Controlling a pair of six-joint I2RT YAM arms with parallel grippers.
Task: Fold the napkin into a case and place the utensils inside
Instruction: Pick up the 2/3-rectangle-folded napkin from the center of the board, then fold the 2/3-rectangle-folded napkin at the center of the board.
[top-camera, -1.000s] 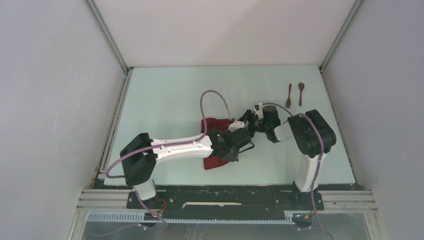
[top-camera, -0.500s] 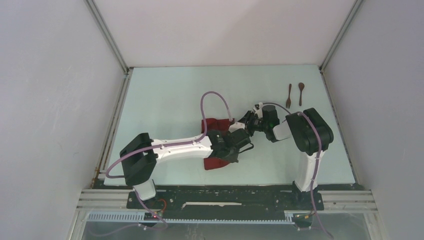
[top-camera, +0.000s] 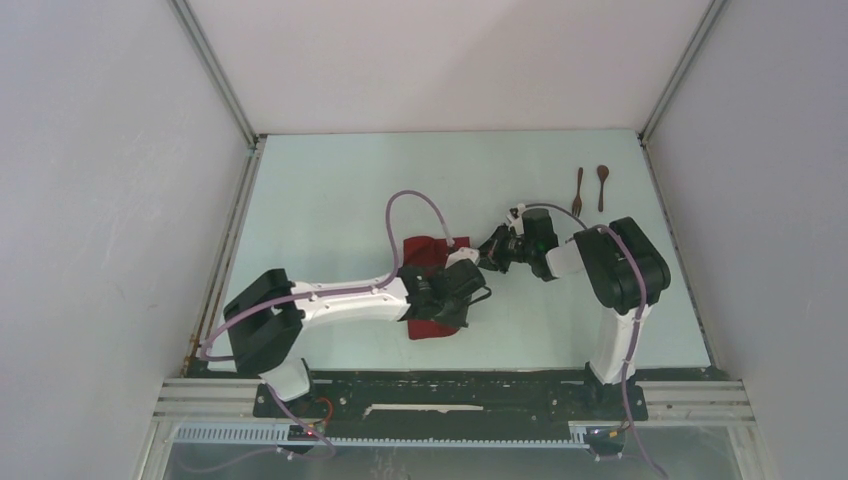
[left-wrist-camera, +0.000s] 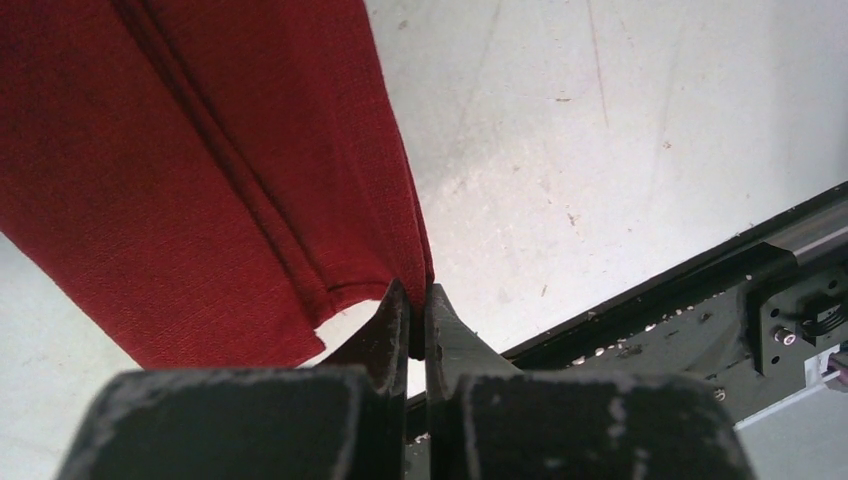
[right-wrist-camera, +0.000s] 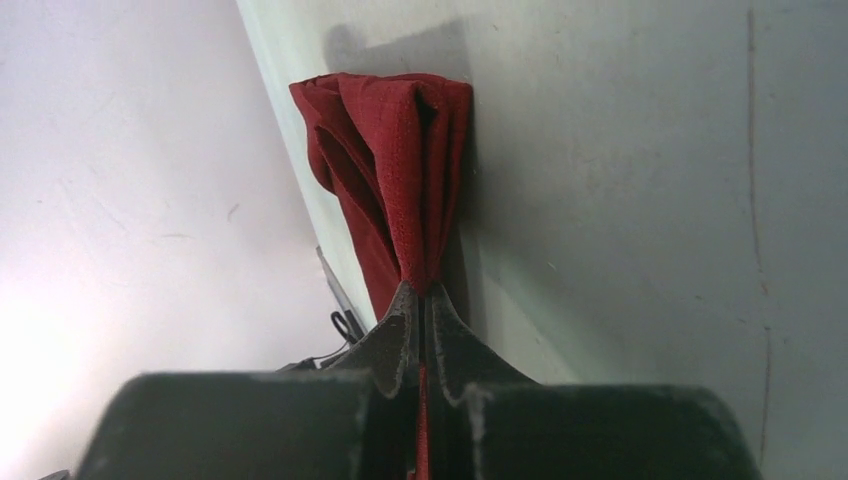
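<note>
The dark red napkin lies partly folded at mid-table, mostly under my two wrists. My left gripper is shut on its near right corner; in the left wrist view the cloth hangs in folds from the pinched tips. My right gripper is shut on the far right edge, and the right wrist view shows the bunched cloth rising from between the fingers. The utensils, a brown fork and spoon, lie side by side at the far right, away from both grippers.
Grey walls close the table on three sides. A black base rail runs along the near edge, also seen as the rail in the left wrist view. A purple cable loops above the left arm.
The right gripper has closed from open onto the napkin's far edge. The left gripper has barely moved, still shut on its corner.
</note>
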